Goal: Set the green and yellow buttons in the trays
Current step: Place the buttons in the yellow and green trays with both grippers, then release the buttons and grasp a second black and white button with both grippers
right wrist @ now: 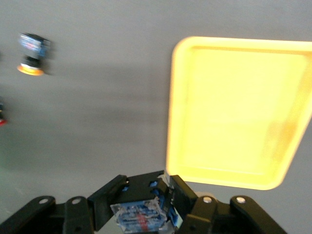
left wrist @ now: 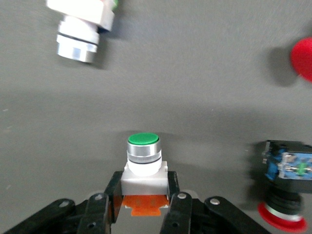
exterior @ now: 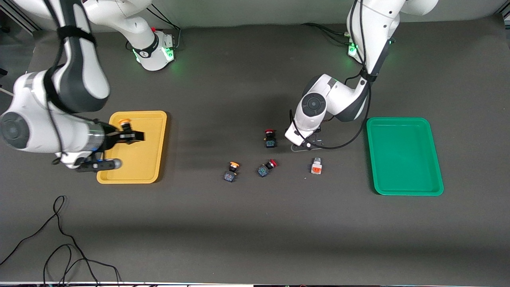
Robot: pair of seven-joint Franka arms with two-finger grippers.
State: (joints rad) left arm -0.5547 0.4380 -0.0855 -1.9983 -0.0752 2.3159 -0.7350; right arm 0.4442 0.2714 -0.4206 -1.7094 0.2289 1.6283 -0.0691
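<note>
My right gripper [exterior: 132,134] is over the yellow tray [exterior: 137,159] and shut on a yellow-capped button [exterior: 125,122]. Its blue-and-black body [right wrist: 141,214] sits between the fingers of my right gripper [right wrist: 146,200], with the yellow tray [right wrist: 239,112] below. My left gripper [exterior: 306,144] is low over the table's middle. In its wrist view my left gripper [left wrist: 145,204] is shut on the white body of a green-capped button [left wrist: 143,156]. A second yellow button [exterior: 232,170] and a second white button [exterior: 316,166] lie on the table. The green tray [exterior: 404,155] holds nothing.
Two red-capped black switches lie mid-table, one [exterior: 270,138] beside my left gripper and one [exterior: 267,167] between the loose yellow and white buttons. Black cables [exterior: 59,247] trail on the table edge nearest the camera, at the right arm's end.
</note>
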